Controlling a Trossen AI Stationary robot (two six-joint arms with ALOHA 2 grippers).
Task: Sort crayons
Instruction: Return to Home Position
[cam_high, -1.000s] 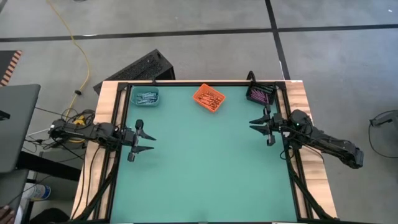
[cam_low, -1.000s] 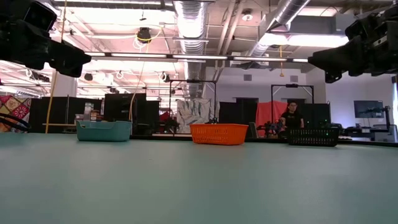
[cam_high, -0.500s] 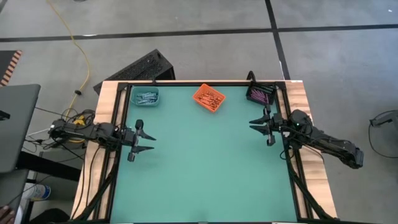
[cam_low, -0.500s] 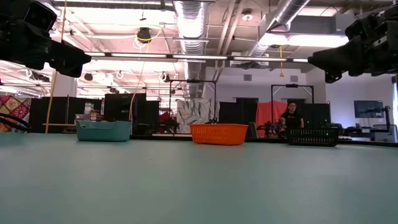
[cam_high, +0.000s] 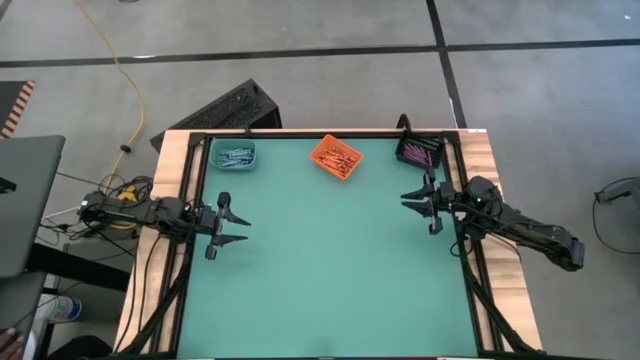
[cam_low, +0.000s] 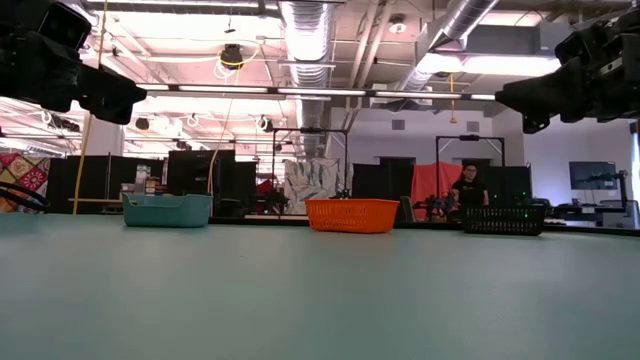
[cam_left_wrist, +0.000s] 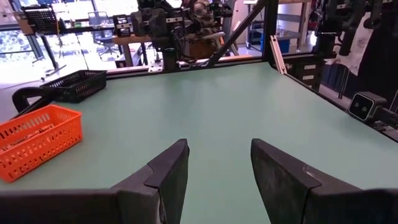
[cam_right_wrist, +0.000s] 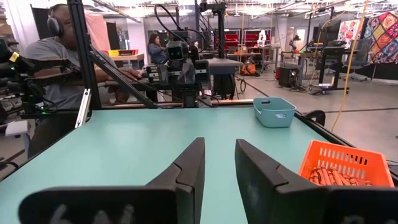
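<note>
The crayons lie inside three small bins along the table's far edge: blue-grey ones in the teal bin (cam_high: 236, 155), orange-red ones in the orange bin (cam_high: 336, 158), purple-pink ones in the black bin (cam_high: 419, 151). My left gripper (cam_high: 238, 228) hovers open at the table's left edge, level, with nothing between its fingers (cam_left_wrist: 217, 163). My right gripper (cam_high: 411, 200) hovers open at the right edge, near the black bin, also with nothing between its fingers (cam_right_wrist: 219, 155).
The green mat (cam_high: 325, 270) spreads between the arms. A black frame rail (cam_high: 300, 134) runs along the far edge behind the bins. A black crate (cam_high: 225, 108) sits off the table's far left corner. People sit in the room beyond the table.
</note>
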